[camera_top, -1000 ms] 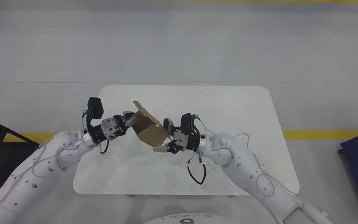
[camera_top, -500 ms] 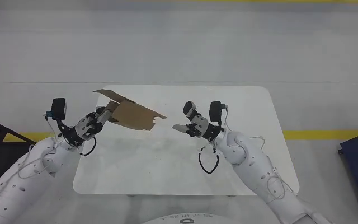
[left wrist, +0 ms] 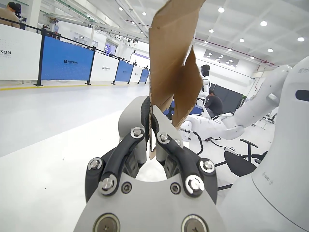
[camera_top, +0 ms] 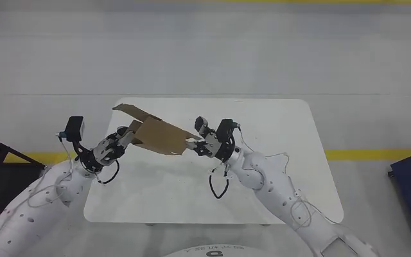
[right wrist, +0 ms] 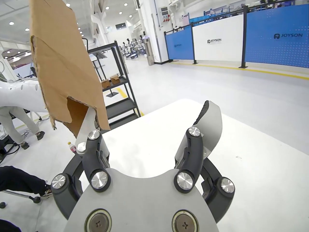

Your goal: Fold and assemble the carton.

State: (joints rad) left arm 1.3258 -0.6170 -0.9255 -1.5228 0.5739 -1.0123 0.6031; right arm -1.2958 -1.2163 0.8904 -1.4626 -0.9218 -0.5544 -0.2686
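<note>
Carton (camera_top: 157,135) aloft over the table (camera_top: 270,122), long axis running arm to arm, one end clamped in the left gripper (camera_top: 128,137). (Photographer)

And the right gripper (camera_top: 196,142)? (Editor)

Spread wide at the opposite end, one finger (right wrist: 84,126) apparently tucked inside the flap. (Photographer)

2 white arms (camera_top: 257,172) carry black cables (left wrist: 200,140) (fingers (right wrist: 212,119) grey, silver-screwed).

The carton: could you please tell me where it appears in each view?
Top view: carton held above the table, left of centre.
Left wrist view: centre, rising from the shut left gripper.
Right wrist view: beside the open right gripper, one finger tucked under a flap.
Shared landmark: the white table.
</note>
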